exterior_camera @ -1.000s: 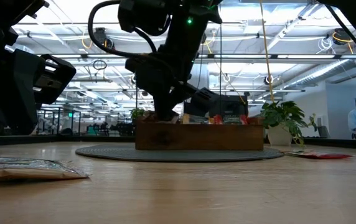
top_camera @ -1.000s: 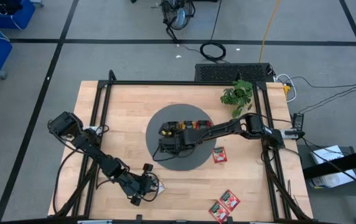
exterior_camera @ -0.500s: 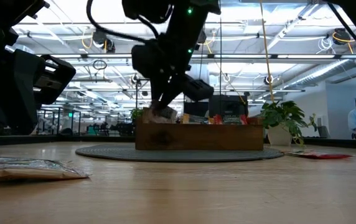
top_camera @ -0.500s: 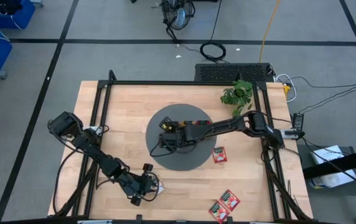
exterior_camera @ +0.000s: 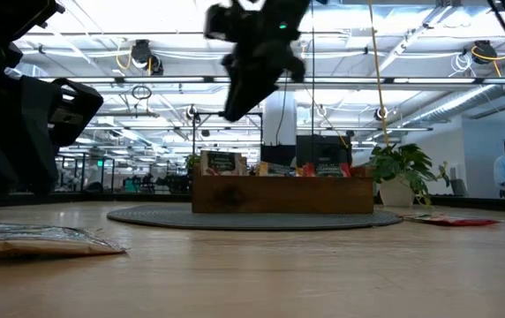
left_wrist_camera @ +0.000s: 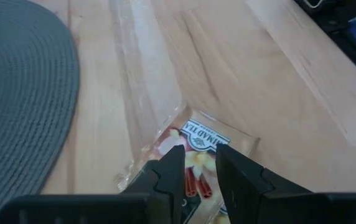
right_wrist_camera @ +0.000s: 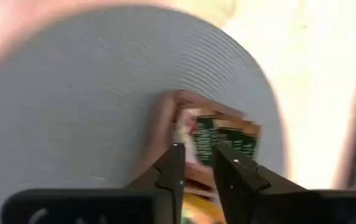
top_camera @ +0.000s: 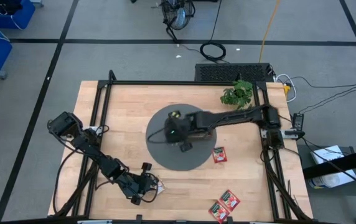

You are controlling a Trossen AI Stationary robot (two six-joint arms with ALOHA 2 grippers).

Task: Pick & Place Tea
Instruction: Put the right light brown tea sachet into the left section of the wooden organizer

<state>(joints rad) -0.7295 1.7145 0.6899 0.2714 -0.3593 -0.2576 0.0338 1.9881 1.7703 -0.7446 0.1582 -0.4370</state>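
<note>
Since a second ago the right gripper [exterior_camera: 235, 110] has lifted clear of the wooden tray [exterior_camera: 282, 194], fingers narrowly parted, holding nothing. Nearest, the left gripper [left_wrist_camera: 198, 163] rests part-closed over a sachet [left_wrist_camera: 200, 146]; whether it grips is unclear. Light, thin and slippery, it wants an edge pinch. Red sachets [top_camera: 218, 155] lie beyond.

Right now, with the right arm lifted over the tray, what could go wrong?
The left end effector sits low on a beige tea sachet near the table's front edge; a slip could push it off. Sachets stand above the wooden tray rim, so a low pass by the right end effector could knock them out.
</note>
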